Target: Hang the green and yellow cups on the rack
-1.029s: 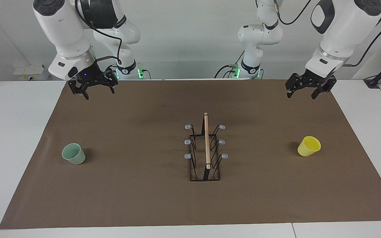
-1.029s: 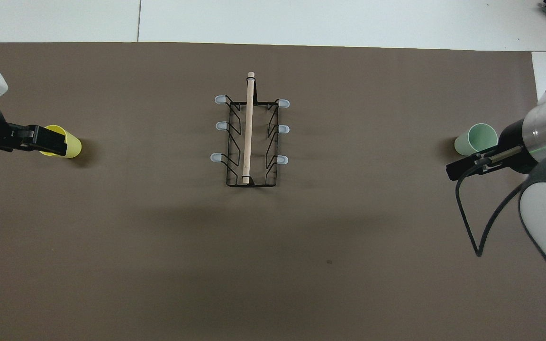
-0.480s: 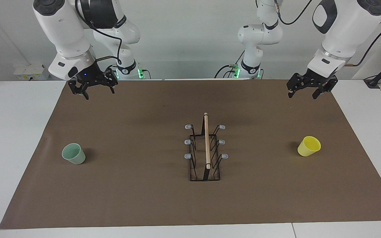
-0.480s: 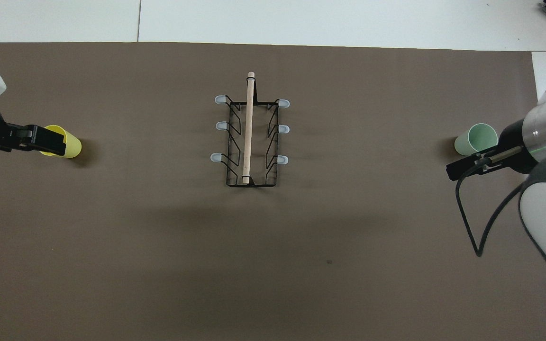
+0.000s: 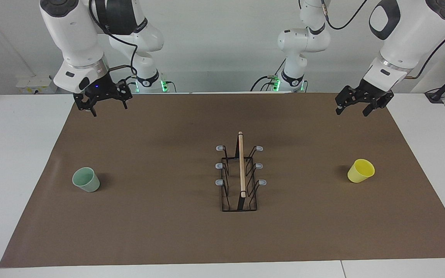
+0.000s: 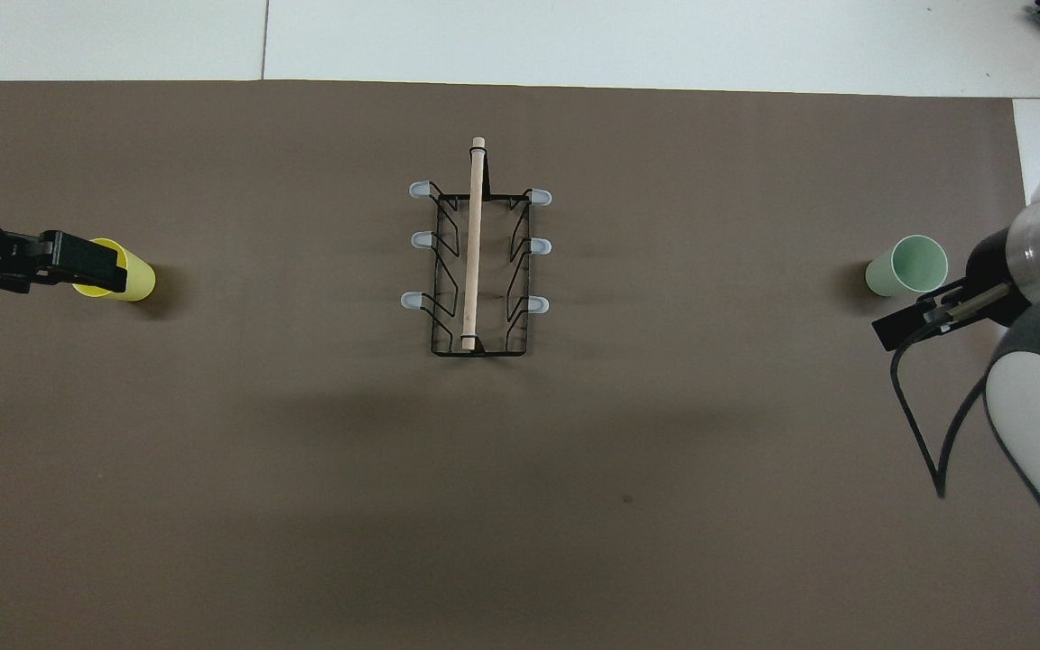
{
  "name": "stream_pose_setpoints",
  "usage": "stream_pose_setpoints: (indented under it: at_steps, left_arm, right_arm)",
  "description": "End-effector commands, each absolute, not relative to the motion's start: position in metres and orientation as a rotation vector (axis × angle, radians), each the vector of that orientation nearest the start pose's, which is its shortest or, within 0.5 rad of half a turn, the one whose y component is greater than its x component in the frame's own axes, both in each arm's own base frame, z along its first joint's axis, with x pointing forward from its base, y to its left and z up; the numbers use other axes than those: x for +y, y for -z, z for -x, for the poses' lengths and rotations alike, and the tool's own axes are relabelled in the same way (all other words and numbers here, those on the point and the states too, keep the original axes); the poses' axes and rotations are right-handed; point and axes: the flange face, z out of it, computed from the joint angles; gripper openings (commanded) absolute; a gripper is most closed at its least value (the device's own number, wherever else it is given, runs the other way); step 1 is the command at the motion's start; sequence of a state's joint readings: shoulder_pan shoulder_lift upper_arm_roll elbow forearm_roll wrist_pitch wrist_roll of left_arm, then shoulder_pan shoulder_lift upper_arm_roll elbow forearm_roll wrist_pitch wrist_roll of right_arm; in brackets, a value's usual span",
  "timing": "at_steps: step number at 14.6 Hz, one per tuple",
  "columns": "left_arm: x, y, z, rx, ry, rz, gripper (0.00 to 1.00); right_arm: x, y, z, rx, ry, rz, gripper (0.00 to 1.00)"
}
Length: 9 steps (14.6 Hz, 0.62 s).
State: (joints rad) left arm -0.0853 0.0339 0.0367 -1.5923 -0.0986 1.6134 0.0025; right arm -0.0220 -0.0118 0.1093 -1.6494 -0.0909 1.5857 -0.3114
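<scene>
The pale green cup (image 5: 86, 179) stands mouth up on the brown mat toward the right arm's end; it also shows in the overhead view (image 6: 908, 265). The yellow cup (image 5: 360, 170) stands mouth up toward the left arm's end, and in the overhead view (image 6: 130, 276) it is partly covered. The black wire rack (image 5: 240, 173) with its wooden rod stands at mid-table, its prongs bare (image 6: 475, 262). My right gripper (image 5: 108, 110) hangs open and empty, raised over the mat, well above the green cup. My left gripper (image 5: 352, 112) hangs open and empty, raised over the yellow cup's area.
The brown mat (image 5: 168, 231) covers most of the white table (image 5: 14, 154). A black cable (image 6: 917, 424) loops from the right arm's wrist.
The right gripper has moved a little toward the right arm's end of the table. The left gripper has hardly moved. Cups and rack have not moved.
</scene>
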Motion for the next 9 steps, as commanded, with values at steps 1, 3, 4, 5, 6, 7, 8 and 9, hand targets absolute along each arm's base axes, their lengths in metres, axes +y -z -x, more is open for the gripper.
stream_pose_setpoints:
  at_steps: [1, 3, 4, 5, 6, 7, 8, 9]
  left_arm:
    - [-0.031, -0.587, -0.580, -0.055, -0.065, 3.257, 1.00]
    - [-0.022, -0.576, -0.598, -0.277, -0.086, 3.257, 1.00]
    - [-0.011, -0.573, -0.610, -0.387, -0.085, 3.253, 1.00]
    - [-0.003, -0.567, -0.617, -0.500, -0.100, 3.250, 1.00]
    - [0.007, -0.564, -0.621, -0.666, -0.106, 3.243, 1.00]
    - [0.016, -0.557, -0.625, -0.839, -0.130, 3.214, 1.00]
    - [0.020, -0.549, -0.632, -0.948, -0.150, 3.182, 1.00]
    - [0.024, -0.544, -0.638, -1.039, -0.150, 3.162, 1.00]
  right_arm:
    - [0.017, -0.604, -0.558, -0.857, -0.123, 3.173, 1.00]
    - [0.009, -0.605, -0.566, -1.158, -0.168, 3.159, 1.00]
    - [0.006, -0.606, -0.569, -1.317, -0.183, 3.134, 1.00]
    - [0.003, -0.608, -0.571, -1.483, -0.204, 3.105, 1.00]
    - [0.001, -0.608, -0.572, -1.627, -0.244, 3.059, 1.00]
    - [0.000, -0.607, -0.573, -1.767, -0.287, 2.997, 1.00]
    - [0.001, -0.607, -0.574, -1.926, -0.352, 2.937, 1.00]
    - [0.000, -0.605, -0.574, -2.031, -0.409, 2.889, 1.00]
